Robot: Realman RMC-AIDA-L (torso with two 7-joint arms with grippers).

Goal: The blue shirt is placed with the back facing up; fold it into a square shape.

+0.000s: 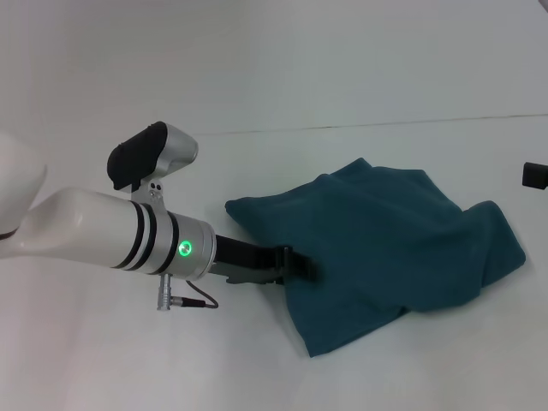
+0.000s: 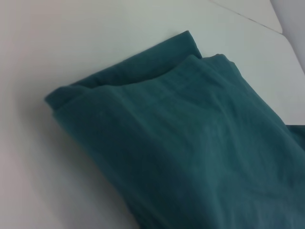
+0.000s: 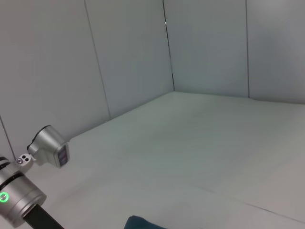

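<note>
The blue shirt [image 1: 385, 248] lies in a loosely folded, rumpled heap right of the table's centre, with layered edges showing. In the left wrist view the blue shirt [image 2: 190, 143] fills most of the picture, its stacked folds close up. My left gripper [image 1: 295, 262] reaches in low from the left and meets the shirt's left edge, where its tip is lost against the cloth. My right gripper [image 1: 535, 175] shows only as a black piece at the far right edge, away from the shirt. A small corner of the blue shirt [image 3: 140, 223] shows in the right wrist view.
The white table [image 1: 128, 360] spreads all around the shirt. Pale wall panels [image 3: 205, 47] stand behind it. My left arm's silver wrist with a green light [image 1: 184, 248] crosses the left side of the table.
</note>
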